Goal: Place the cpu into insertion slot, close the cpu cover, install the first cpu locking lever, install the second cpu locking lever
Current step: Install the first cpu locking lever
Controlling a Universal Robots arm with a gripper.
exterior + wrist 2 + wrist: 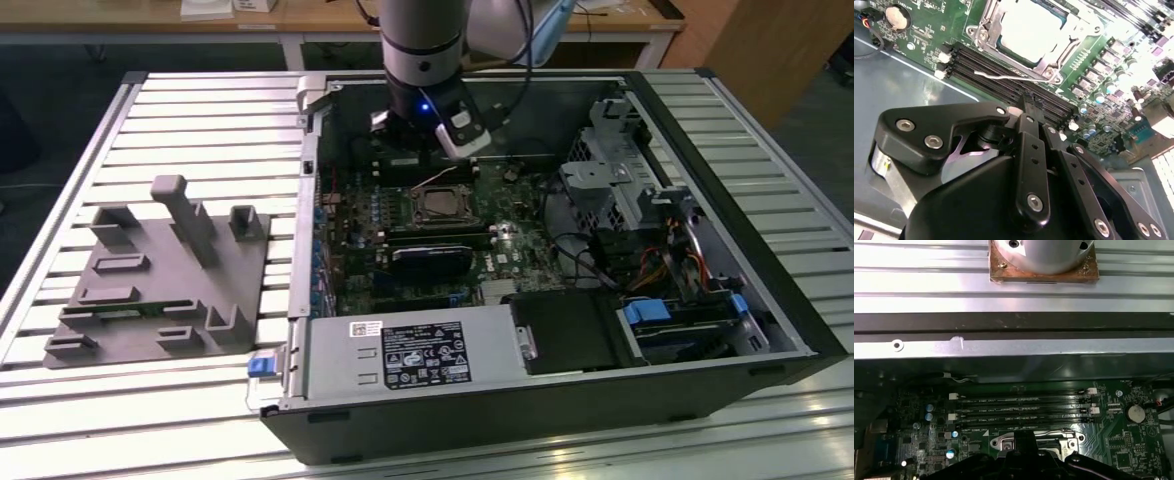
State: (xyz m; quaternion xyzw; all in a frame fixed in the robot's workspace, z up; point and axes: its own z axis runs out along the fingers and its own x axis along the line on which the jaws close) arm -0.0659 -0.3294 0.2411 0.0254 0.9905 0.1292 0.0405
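Note:
The cpu (1026,27) lies flat in the socket on the green motherboard, its pale metal top showing; in the exterior view the cpu (443,206) sits mid-board. The cpu cover (1050,64), a silver frame, lies down around it. A thin silver locking lever (999,76) slants up from the socket's corner, its free end over the memory slots. My gripper (1026,102) is shut with nothing in it, its tip just off that lever. In the first wrist view my gripper (1021,439) stands over the socket frame (1004,442). From outside, the gripper (424,160) hangs just behind the socket.
Black memory slots (1024,410) lie between the socket and the case wall (1004,347). A coin battery (1136,413) sits nearby. A black card (430,258), the power supply (400,355) and a drive cage (627,190) crowd the case. A grey fixture plate (160,275) is at the exterior view's left.

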